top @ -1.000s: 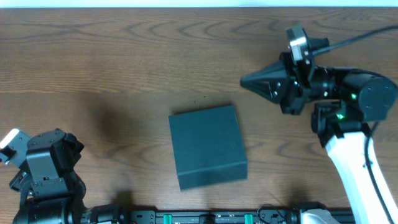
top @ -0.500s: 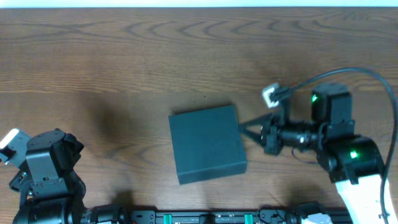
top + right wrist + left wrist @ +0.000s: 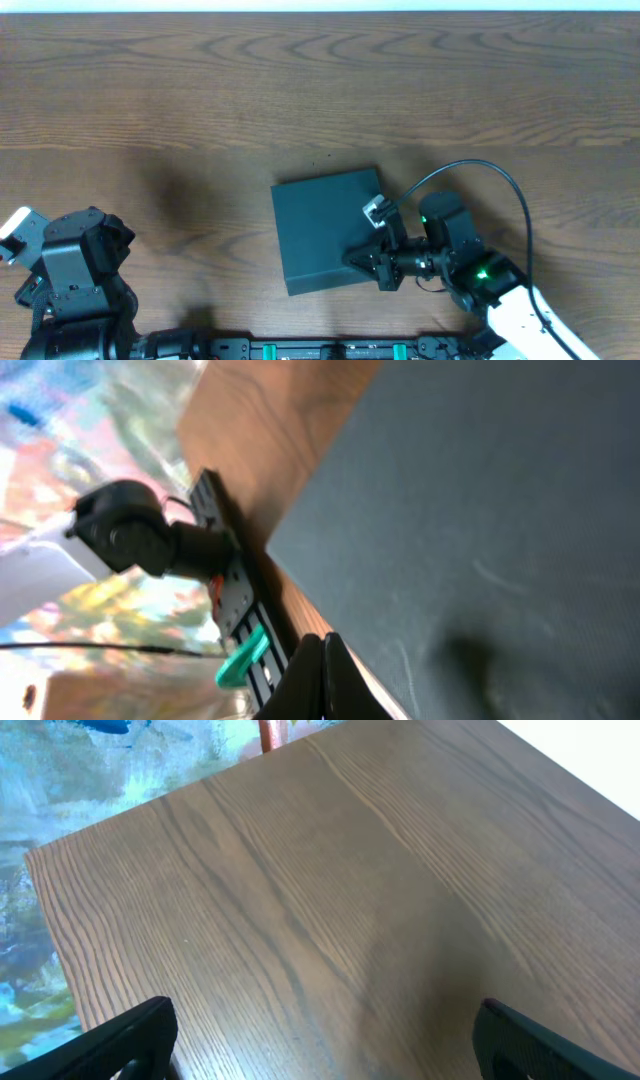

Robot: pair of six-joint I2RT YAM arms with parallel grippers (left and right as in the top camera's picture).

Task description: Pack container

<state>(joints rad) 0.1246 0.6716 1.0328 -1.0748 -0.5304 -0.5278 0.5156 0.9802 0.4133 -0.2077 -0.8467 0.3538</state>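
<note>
From above, the container (image 3: 325,225) lies shut just below the middle of the table (image 3: 200,100). The right gripper (image 3: 357,258) is pinched tight over the box's lower right corner.

In the left wrist view, the left gripper (image 3: 325,1045) is spread wide over bare wood, holding nothing.

In the right wrist view, the closed fingers (image 3: 320,690) point up from bottom centre. The dark lid fills the right side.

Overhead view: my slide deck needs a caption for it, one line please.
Shut right tool over the closed dark container's near right corner on a wood table.
</note>
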